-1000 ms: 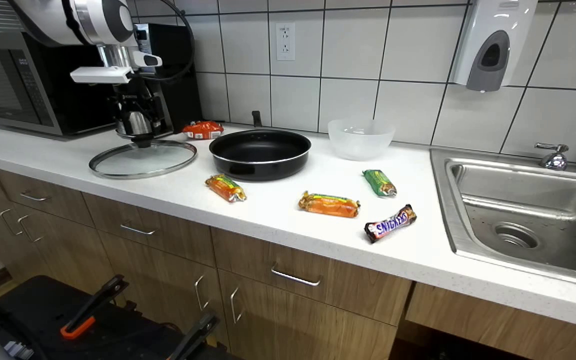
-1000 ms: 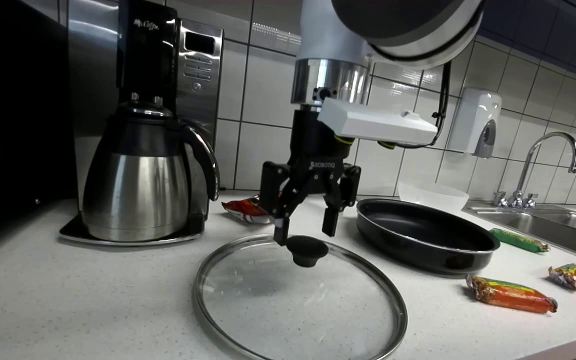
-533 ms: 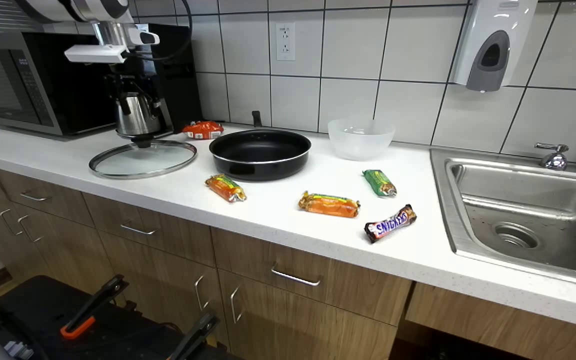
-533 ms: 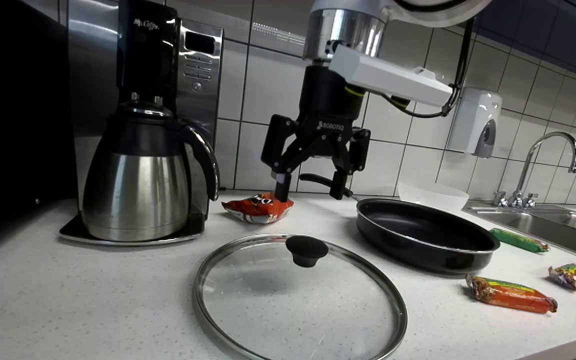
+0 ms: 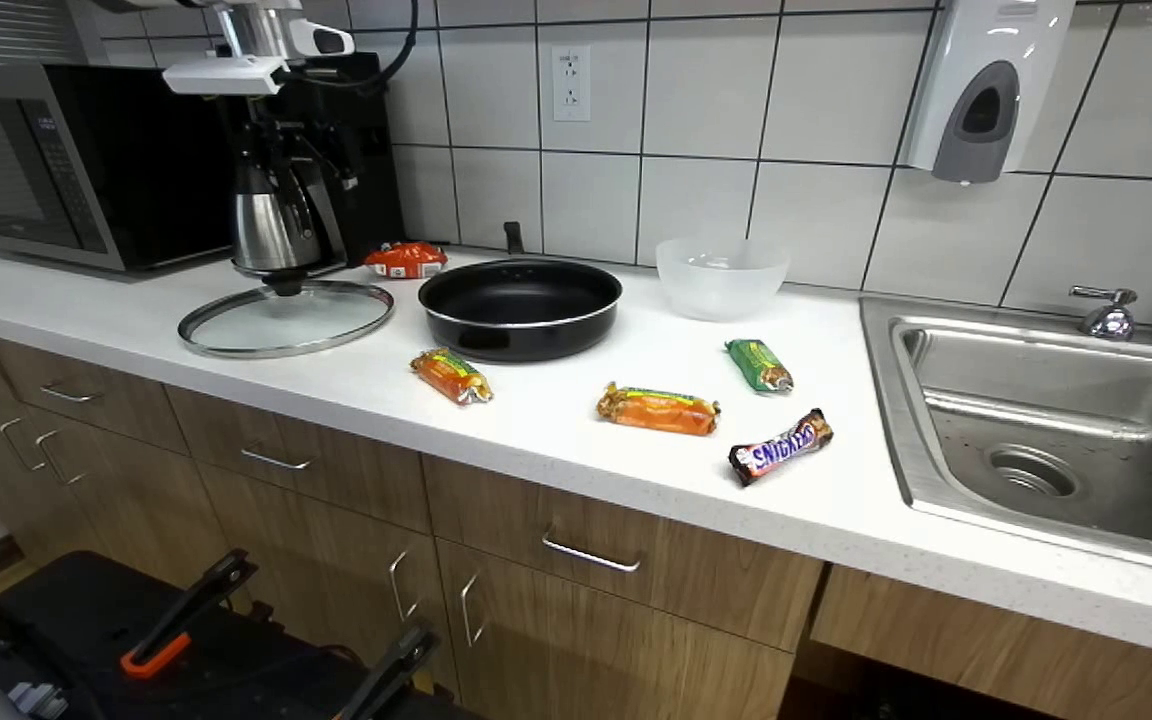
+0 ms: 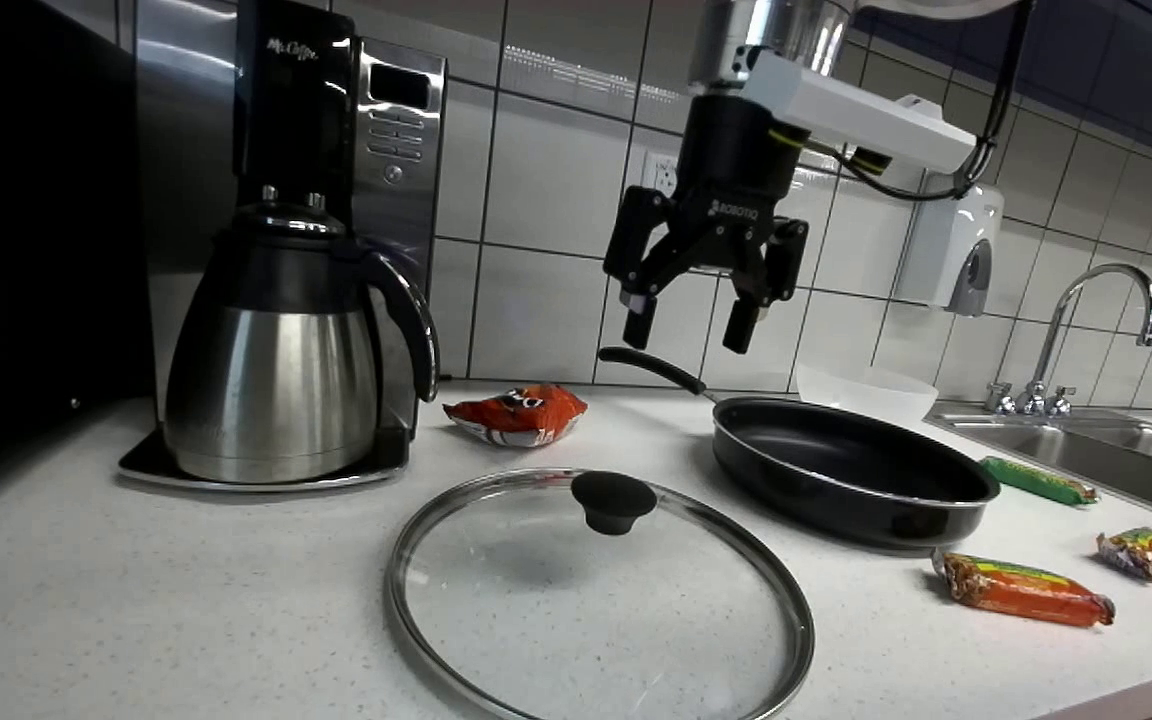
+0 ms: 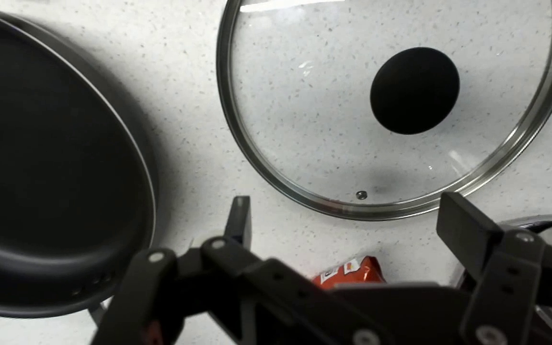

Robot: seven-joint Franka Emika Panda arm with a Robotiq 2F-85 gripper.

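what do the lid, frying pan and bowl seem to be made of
Lid: probably clear glass, since the counter shows through; shiny metal rim.
Frying pan: likely metal, silvery around the top, coated smooth black elsewhere.
Bowl: cloudy, translucent; plastic or frosted glass, unclear which.

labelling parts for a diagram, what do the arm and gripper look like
White arm, silver metal collar, then a black gripper marked ROBOTIQ, with two jointed, flat-tipped fingers. A white, bar-shaped housing juts out beside a black cable.

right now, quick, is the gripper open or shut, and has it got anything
Gripper: open, holding nothing, up in the air and clear of the lid.
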